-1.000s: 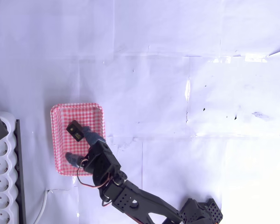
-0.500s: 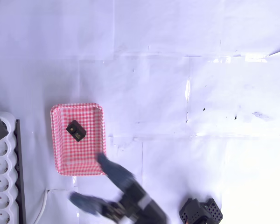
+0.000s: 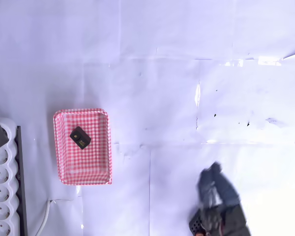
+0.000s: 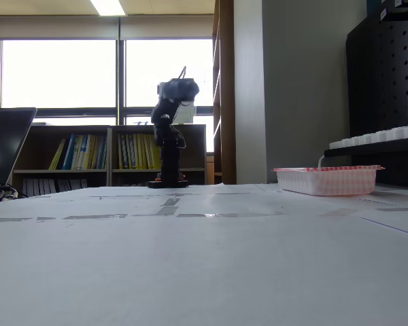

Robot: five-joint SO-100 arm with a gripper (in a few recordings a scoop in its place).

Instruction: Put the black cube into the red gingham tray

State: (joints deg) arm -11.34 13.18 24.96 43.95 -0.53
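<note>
Matte black cube [image 3: 80,137] — glossy, creased white paper tabletop [image 3: 177,88]

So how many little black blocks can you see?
1. The black block lies inside the red checked tray, in its upper half in the overhead view. The tray's rim hides its inside in the fixed view.

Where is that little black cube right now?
In the overhead view the black cube lies inside the red gingham tray, in its upper half, at the left of the picture beside the white power strip.
</note>
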